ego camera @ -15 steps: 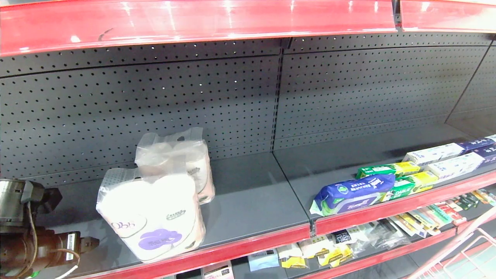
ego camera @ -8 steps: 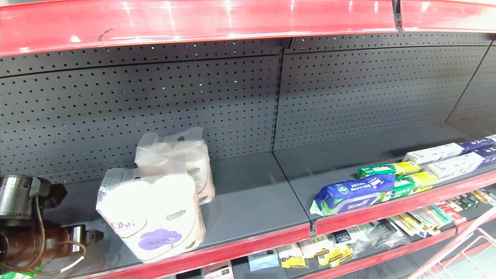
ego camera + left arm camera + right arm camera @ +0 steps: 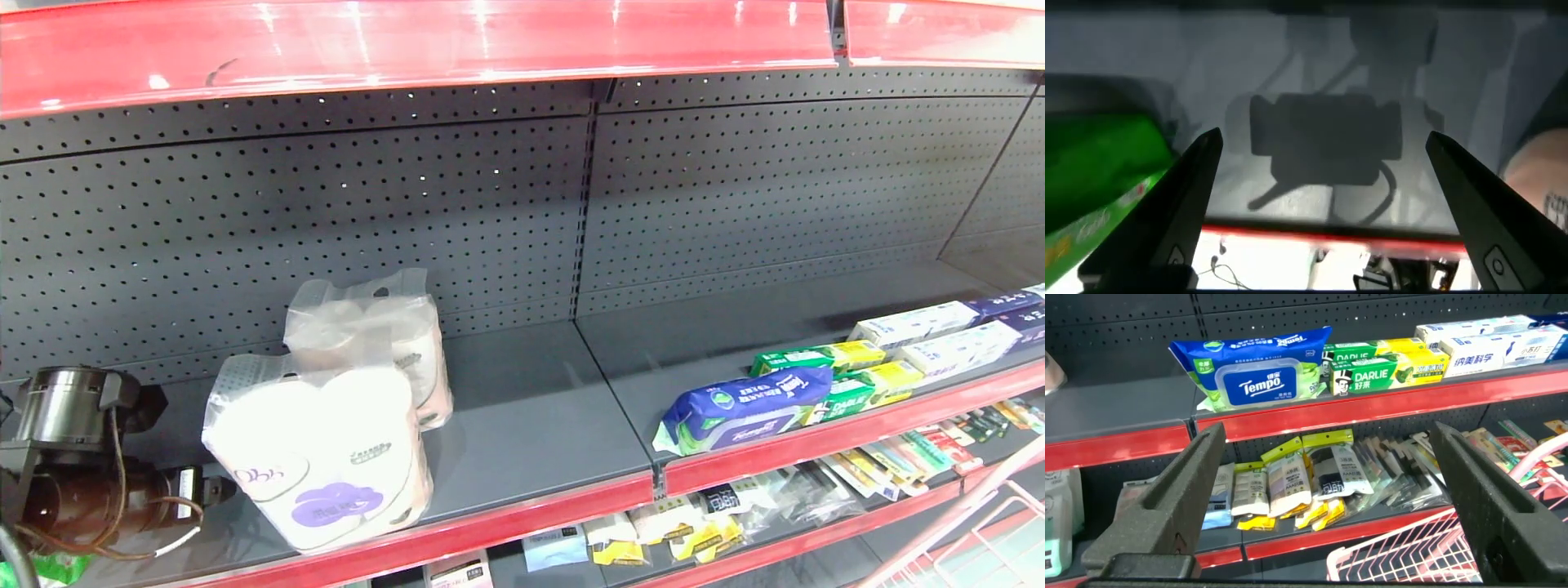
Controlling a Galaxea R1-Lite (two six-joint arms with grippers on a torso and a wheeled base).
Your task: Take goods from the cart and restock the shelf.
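Nearest, at the low right, stands the pink wire cart (image 3: pixel 1404 547), and above it the right tool (image 3: pixel 1327 433) hangs with its fingers wide apart and nothing between them. Past the cart, the lower shelf (image 3: pixel 784 545) carries rows of small hanging packets (image 3: pixel 1290 482). Above that runs the red front rail (image 3: pixel 531 512) of the grey shelf (image 3: pixel 531 425). Over its left end the left tool (image 3: pixel 1323 139) is spread open and empty, with a green pack (image 3: pixel 1094 180) just beside one finger. To the right, two toilet-paper packs (image 3: pixel 326 457) stand one behind the other. Well apart, along the right front edge, lie a blue wipes pack (image 3: pixel 739 408), green-and-yellow boxes (image 3: pixel 841 371) and white boxes (image 3: pixel 931 335). Behind everything rises the dark pegboard back (image 3: pixel 408 212), and a red upper shelf (image 3: pixel 408 41) caps it.
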